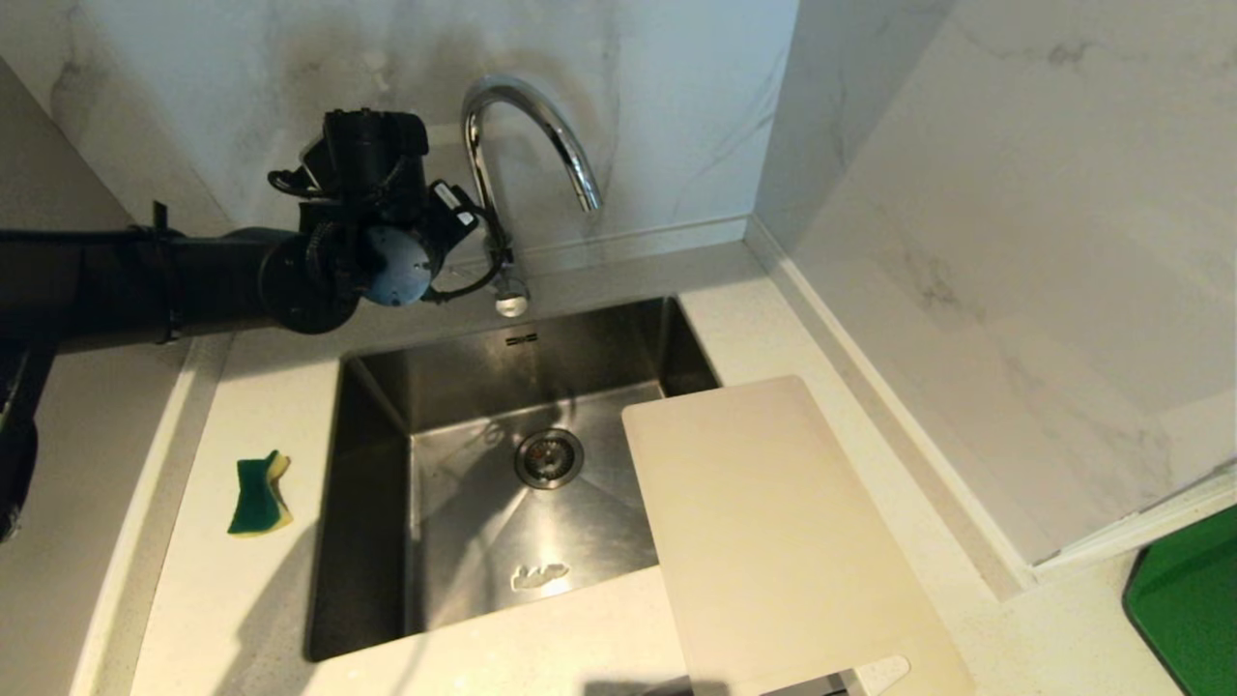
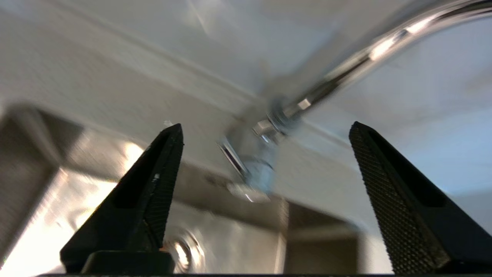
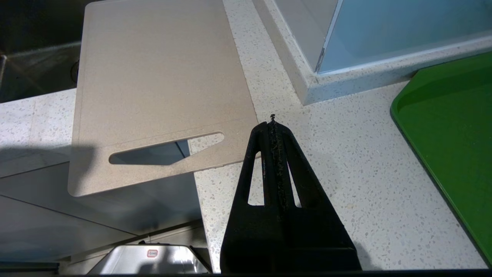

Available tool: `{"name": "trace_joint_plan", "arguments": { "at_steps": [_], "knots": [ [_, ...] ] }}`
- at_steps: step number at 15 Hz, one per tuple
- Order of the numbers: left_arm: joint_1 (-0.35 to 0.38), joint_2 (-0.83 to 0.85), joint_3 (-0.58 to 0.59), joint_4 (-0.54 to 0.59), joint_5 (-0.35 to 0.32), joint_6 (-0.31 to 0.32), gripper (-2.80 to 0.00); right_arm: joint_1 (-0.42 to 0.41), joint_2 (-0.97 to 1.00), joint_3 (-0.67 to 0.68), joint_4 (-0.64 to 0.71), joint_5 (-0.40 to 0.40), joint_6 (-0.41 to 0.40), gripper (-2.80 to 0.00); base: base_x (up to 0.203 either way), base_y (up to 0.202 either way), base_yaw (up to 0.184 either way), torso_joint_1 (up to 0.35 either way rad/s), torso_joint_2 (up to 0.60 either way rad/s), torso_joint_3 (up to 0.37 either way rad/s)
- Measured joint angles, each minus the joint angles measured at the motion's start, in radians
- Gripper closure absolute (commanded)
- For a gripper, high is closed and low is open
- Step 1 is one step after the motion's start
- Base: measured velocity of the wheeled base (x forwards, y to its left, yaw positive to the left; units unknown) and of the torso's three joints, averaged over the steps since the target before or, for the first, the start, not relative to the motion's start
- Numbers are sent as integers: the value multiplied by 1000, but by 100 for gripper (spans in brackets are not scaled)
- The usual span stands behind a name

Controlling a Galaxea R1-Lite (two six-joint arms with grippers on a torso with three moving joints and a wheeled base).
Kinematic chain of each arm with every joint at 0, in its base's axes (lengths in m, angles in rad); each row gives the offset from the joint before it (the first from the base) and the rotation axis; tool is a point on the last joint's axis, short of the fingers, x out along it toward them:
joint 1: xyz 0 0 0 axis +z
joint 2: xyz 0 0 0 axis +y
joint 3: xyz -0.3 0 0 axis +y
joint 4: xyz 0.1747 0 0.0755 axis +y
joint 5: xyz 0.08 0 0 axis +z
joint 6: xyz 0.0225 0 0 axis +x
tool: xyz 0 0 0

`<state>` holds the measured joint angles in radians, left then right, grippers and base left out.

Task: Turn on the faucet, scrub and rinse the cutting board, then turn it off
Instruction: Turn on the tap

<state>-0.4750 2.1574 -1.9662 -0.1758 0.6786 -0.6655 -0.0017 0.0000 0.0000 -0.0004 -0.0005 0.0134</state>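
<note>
At the back of the sink (image 1: 372, 503), my left tool (image 2: 265, 150) hangs beside the base of the faucet (image 1: 527, 135), its two fingers spread wide apart with nothing between them but air. Through the left wrist view the lever (image 2: 232, 156) sits in the gap between the fingers, a little ahead of them and not yet touched; that view is smeared, so I cannot tell exactly how far off it is. No water shows at the spout, so I judge I am on the first step: getting the tap open. The next move, as I see it, calls for easing the tool forward until the lever lies between the pads, then closing or pushing on it to lift it.

The board (image 1: 783, 541) lies on the tabletop (image 1: 242, 599) to the right of the sink, its left part overhanging the basin, well apart from my left tool and dry-looking. The sponge (image 1: 259, 495) waits on the tabletop left of the sink. My right tool (image 3: 273, 127) is parked with fingers pressed together, holding nothing, just beside the board's handle end. A green tray (image 3: 453, 130) sits further right.
</note>
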Motion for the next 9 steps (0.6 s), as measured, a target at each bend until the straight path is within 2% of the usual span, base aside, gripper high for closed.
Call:
{"name": "trace_joint_plan", "arguments": {
  "at_steps": [2, 9],
  "knots": [
    [-11, 33, 0, -55, 60, 62, -280, 0, 0, 0, 0, 0, 0, 0, 0, 0, 0, 0, 0, 0],
    [-18, 92, -3, -53, 116, 82, -280, 0, 0, 0, 0, 0, 0, 0, 0, 0, 0, 0, 0, 0]
  ]
}}
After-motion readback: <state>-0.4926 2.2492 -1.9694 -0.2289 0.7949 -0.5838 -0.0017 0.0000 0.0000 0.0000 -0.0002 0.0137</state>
